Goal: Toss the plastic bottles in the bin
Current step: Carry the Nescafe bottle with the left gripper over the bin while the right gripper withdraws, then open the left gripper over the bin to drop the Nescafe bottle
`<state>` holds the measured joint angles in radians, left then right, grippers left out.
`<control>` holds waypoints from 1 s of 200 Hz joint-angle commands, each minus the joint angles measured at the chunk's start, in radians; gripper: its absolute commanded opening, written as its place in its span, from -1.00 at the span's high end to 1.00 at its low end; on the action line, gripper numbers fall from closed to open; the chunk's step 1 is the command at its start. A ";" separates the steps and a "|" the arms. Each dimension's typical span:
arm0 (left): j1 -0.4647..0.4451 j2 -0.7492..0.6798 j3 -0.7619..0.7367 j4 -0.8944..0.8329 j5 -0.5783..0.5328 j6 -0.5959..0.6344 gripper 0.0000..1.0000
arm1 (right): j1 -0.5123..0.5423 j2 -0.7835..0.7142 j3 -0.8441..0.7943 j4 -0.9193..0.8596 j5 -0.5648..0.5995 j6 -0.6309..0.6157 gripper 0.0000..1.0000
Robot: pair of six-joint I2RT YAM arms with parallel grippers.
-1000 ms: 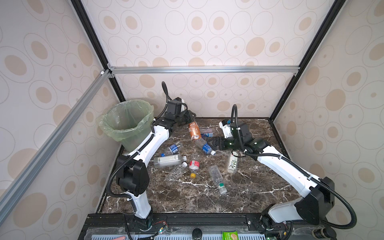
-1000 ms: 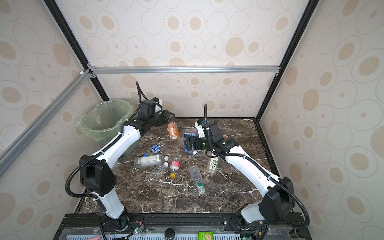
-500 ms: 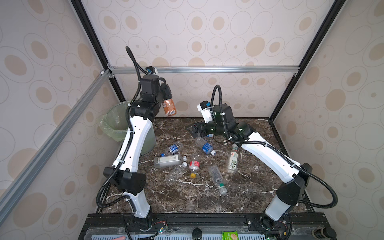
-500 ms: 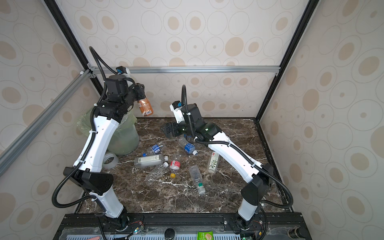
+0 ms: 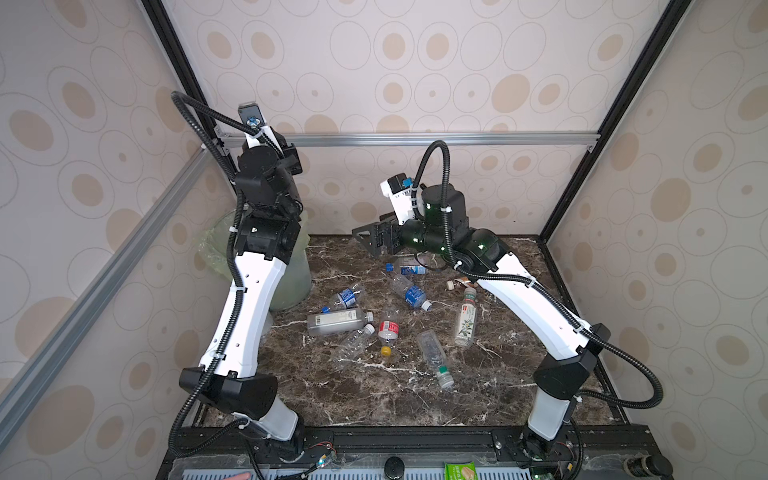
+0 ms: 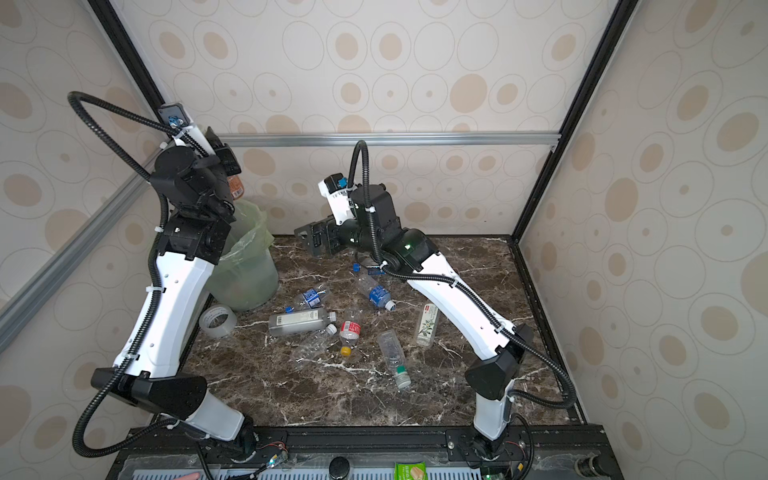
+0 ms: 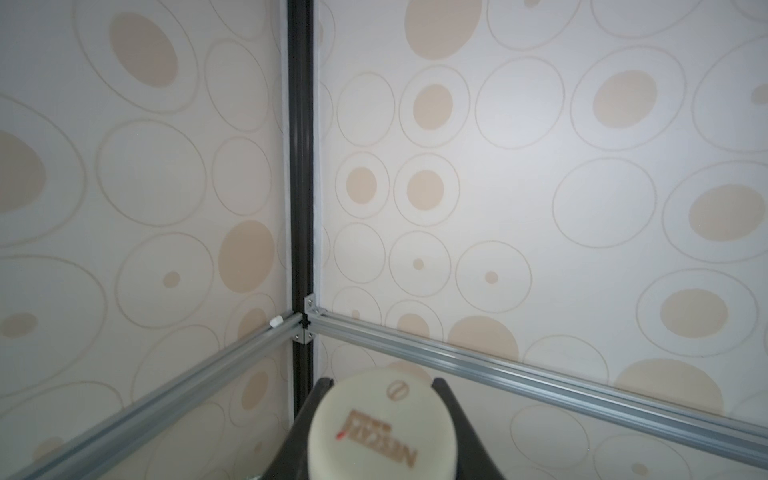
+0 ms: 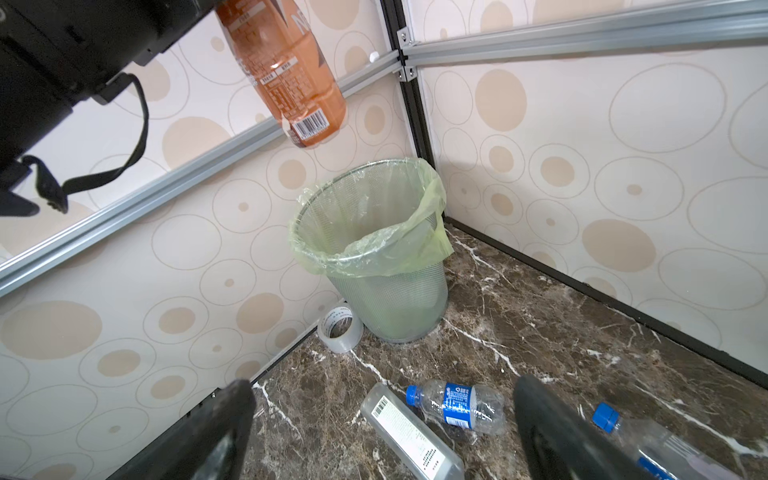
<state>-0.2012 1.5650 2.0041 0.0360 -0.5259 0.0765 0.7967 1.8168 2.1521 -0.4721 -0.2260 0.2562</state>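
One brown bottle clamped between left fingers.

Left gripper clamped on neck end of brown-labelled bottle - bottle in mid-air, base end free, clear of bin. Mesh bin stands in wall corner on marble tabletop, pale green liner over rim. Tape roll just beside it. Lying flat - white-labelled barcode bottle, blue-labelled bottle, second blue-capped bottle. Right gripper fingers spread wide, nothing between.

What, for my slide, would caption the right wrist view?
Left gripper holds an orange-brown bottle high near the lined bin; right gripper open.
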 commanded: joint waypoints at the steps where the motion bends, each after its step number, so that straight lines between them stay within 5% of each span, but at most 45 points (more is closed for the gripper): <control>1: 0.008 -0.038 0.011 0.235 -0.045 0.174 0.32 | 0.004 0.015 0.019 -0.034 -0.016 -0.018 -0.99; 119: 0.058 -0.033 0.079 0.344 -0.026 0.263 0.32 | 0.005 -0.019 -0.072 -0.025 0.002 -0.013 -0.99; 156: 0.164 -0.023 -0.048 0.303 -0.011 0.155 0.33 | 0.005 0.004 -0.073 -0.028 -0.010 -0.015 -1.00; 181: 0.258 -0.018 -0.246 0.189 0.030 -0.049 0.27 | 0.005 -0.004 -0.117 -0.006 -0.007 -0.010 -0.99; 200: 0.265 0.006 -0.296 0.075 0.029 -0.100 -0.16 | 0.004 -0.015 -0.147 0.010 -0.009 -0.006 -1.00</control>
<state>0.0425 1.5318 1.7691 0.2783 -0.5198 0.1173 0.7967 1.8164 2.0426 -0.4789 -0.2317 0.2558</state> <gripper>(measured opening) 0.469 0.997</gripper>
